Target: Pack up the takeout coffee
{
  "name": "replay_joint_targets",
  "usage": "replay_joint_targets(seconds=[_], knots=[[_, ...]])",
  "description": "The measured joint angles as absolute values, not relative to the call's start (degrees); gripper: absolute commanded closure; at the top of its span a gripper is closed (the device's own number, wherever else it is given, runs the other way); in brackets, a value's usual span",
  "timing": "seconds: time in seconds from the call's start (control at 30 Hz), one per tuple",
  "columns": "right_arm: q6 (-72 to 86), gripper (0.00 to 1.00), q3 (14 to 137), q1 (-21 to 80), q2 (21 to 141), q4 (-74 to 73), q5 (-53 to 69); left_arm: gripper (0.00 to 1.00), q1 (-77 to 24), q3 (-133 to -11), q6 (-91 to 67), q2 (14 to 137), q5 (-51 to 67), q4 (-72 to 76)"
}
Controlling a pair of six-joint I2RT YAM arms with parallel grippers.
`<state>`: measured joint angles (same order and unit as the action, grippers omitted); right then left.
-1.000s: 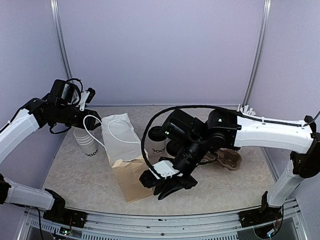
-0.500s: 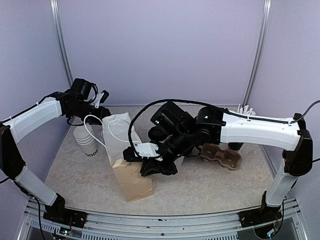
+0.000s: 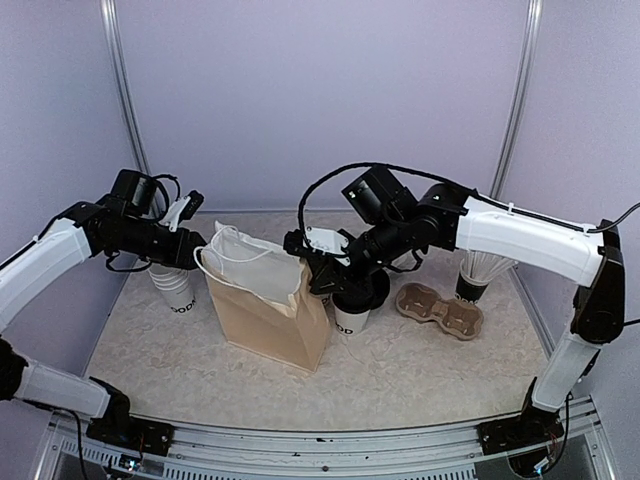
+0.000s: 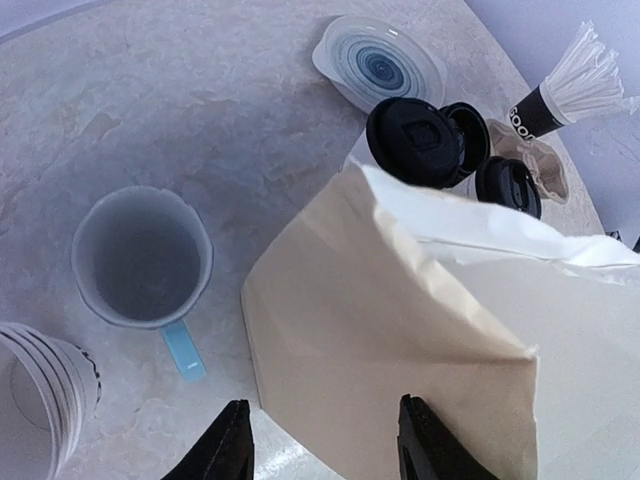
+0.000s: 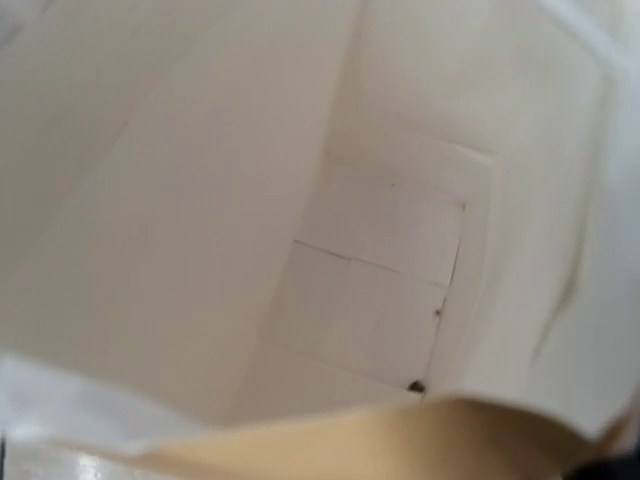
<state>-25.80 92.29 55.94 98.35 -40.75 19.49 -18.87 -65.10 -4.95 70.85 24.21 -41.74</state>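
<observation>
Since a second ago the paper bag (image 3: 268,318) standing upright on the surface (image 3: 420,365) has opened wider. My right arm has swung from in front of it to the rim of its mouth.

My left jaws are spread. In the left wrist view both fingers (image 4: 232,445) stand wide apart with the bag's near side wall between them, gripping nothing. My right jaws sit at the rim across the mouth from the left ones. The right wrist view looks down onto the bag's creased floor and shows no fingers, so I cannot tell whether they pinch the paper or only prop it.

The takeout coffee (image 3: 351,318) stands upright with its black lid on, just below and beside my right jaws. It is outside the bag and seems to touch its wall. Beyond my left jaws are a light-blue mug (image 4: 142,262) and a stack of cups (image 3: 176,292), both to leave alone.

To do this step well, I judge, the mouth should be wide and the bag square on its base. One side holds the rim while the other takes the cup by its body below the lid. It lifts the cup level above the rim and lowers it straight to the flat floor.
</observation>
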Motion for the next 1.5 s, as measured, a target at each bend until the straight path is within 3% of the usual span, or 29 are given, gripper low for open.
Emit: replay_joint_targets(seconds=[0.7,0.87,1.0,1.17,1.5], knots=[[-28.40,0.74,92.31,52.38,95.35,-46.52,30.37,0.60,-24.34,-64.40,-16.32,62.11,25.28,-53.10],[-29.32,0.67,92.97,50.35,95.79,-49.50,32.86,0.44,-24.47,-65.21,-18.33,61.14,21.41,-57.95],[-31.09,0.54,92.97,47.09,96.01,-51.59,33.43,0.37,-24.34,-66.54,-18.22,62.11,12.95,-61.95],[-33.41,0.43,92.95,45.10,96.09,-54.26,33.39,0.34,-24.99,-75.24,-14.31,63.51,5.04,-61.36],[-36.23,0.40,90.28,44.97,92.92,-57.34,33.67,0.30,-28.08,-72.66,8.64,56.27,15.66,-40.07]])
